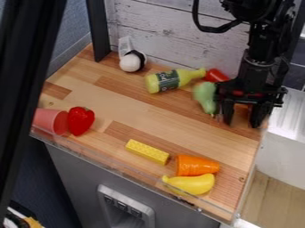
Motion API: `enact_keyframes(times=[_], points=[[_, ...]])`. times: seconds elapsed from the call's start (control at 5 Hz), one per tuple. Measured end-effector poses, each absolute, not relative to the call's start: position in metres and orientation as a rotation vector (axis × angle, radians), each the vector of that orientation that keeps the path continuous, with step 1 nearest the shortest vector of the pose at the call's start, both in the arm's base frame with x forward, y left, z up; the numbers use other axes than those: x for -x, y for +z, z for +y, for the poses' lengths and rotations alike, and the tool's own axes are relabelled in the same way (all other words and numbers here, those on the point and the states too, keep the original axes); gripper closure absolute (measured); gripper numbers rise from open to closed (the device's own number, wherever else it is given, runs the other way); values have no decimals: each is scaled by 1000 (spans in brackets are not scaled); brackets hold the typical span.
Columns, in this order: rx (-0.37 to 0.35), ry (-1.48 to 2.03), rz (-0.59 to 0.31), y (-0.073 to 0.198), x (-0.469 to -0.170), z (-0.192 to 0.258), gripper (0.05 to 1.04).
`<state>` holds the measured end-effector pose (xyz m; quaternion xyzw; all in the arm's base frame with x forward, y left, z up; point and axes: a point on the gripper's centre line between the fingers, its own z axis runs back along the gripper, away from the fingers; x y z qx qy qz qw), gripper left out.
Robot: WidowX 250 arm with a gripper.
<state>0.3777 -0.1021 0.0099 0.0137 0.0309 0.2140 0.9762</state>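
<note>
The black hand (pixel 242 124) hung low over the right side of the wooden counter (pixel 140 118), its two fingers apart and pointing down, with nothing clamped between them. Nearest to it was a pale green, pear-shaped toy (pixel 205 95), just beside the finger on the image's left; whether the two touched could not be told. Behind the green toy lay a red piece (pixel 216 75), close to the neck of a yellow-green bottle (pixel 172 80) that rested on its side. Farther back, near the whitish plank wall (pixel 164 29), sat a white ball-like thing (pixel 131 62) with a black part. At the front left a red strawberry (pixel 80 120) lay against or just beside a tipped pink cup (pixel 50 120). Toward the front edge were a yellow block (pixel 147 152), an orange ridged piece (pixel 196 165) and a yellow banana (pixel 191 184).
</note>
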Motion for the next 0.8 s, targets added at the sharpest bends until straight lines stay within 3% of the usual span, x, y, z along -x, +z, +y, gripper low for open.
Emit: enact_keyframes(times=[0.2, 0.4, 0.6, 0.8], points=[[-26, 393, 63, 10, -378, -102, 732], [-25, 314, 63, 10, -378, -102, 939], [-27, 244, 66, 10, -378, -101, 1026], [-29, 210, 76, 11, -376, -101, 1032]])
